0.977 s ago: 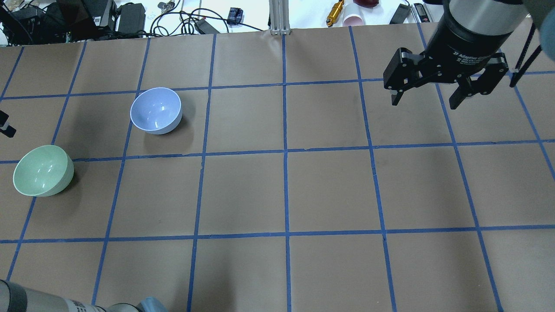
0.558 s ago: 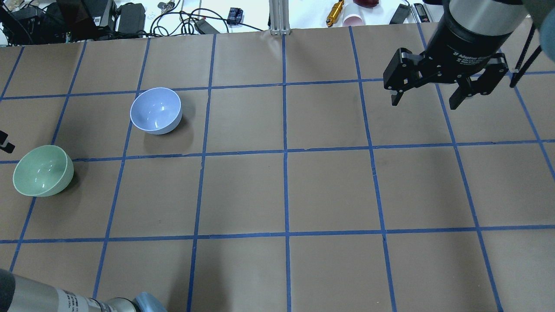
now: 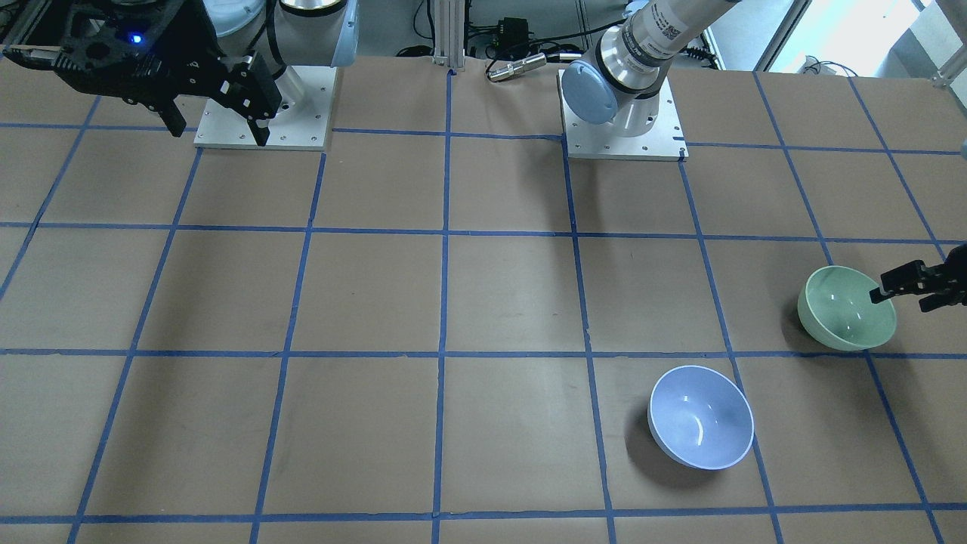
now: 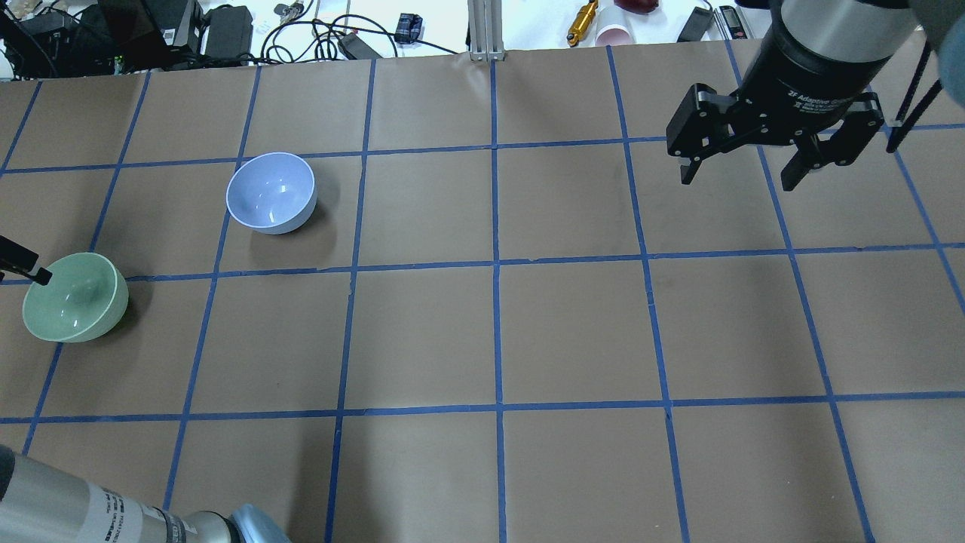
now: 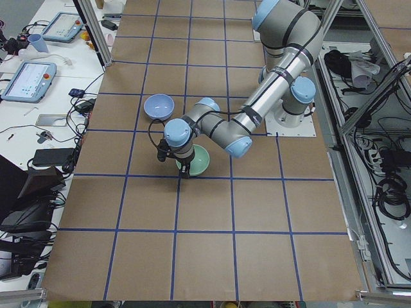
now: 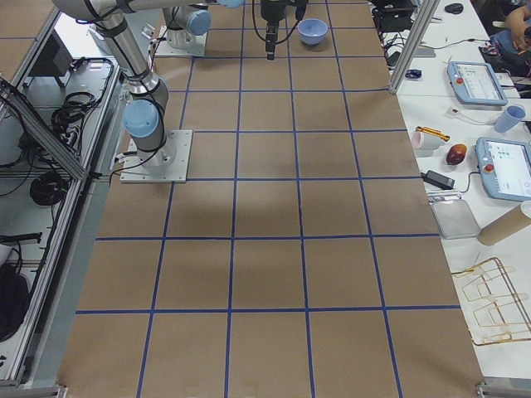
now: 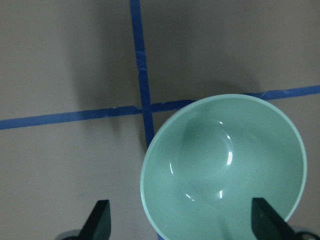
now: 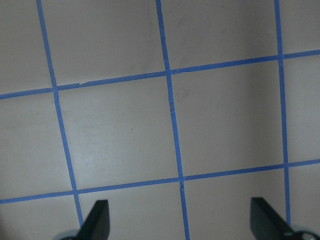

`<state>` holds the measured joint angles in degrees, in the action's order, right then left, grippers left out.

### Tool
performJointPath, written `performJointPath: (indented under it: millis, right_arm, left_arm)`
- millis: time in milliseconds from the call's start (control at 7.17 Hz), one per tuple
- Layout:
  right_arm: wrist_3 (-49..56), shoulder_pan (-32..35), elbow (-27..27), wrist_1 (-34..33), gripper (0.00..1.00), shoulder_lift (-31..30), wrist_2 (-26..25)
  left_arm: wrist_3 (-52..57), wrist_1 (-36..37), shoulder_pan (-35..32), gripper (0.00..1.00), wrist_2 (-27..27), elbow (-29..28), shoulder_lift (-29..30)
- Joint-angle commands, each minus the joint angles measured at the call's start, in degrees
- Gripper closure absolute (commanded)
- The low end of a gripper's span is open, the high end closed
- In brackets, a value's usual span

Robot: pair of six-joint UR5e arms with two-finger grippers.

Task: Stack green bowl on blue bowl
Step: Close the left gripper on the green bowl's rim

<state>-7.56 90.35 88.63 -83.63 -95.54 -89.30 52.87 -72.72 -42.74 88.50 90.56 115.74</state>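
The green bowl [image 4: 74,296] stands upright at the table's far left; it also shows in the front view [image 3: 846,307] and fills the left wrist view [image 7: 225,165]. The blue bowl [image 4: 271,192] stands upright about one grid square away from it [image 3: 701,417]. My left gripper [image 7: 181,222] is open and empty, above the green bowl. One fingertip [image 4: 30,268] shows over the bowl's rim at the view's edge. My right gripper [image 4: 736,179] is open and empty, high over the far right of the table.
The table is brown paper with a blue tape grid [image 4: 495,264]. Cables and tools [image 4: 317,30] lie beyond the far edge. The left arm's elbow [image 4: 113,516] shows at the bottom left. The arm bases [image 3: 623,136] stand at the robot's side.
My left gripper has moved from the table's left edge to above the green bowl. Its elbow has shifted at the bottom left. The bowls and the right arm have not moved.
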Motion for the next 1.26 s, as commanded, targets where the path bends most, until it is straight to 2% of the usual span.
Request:
performJointPath:
  millis: [0,558,1116]
  right_arm:
    - [0.0,0.0,-0.04,-0.04,0.0,0.0,0.0]
    - [0.0,0.0,-0.04,-0.04,0.0,0.0,0.0]
    - [0.0,0.0,-0.03,0.05,0.0,0.0,0.0]
  left_arm:
    - [0.05,0.3,0.47,0.0,0.45,0.58,1.24]
    - [0.92,8.28,1.26,0.0,0.89,4.79,1.95]
    - [0.66,8.47,1.35,0.0,0.97,6.03,2.56]
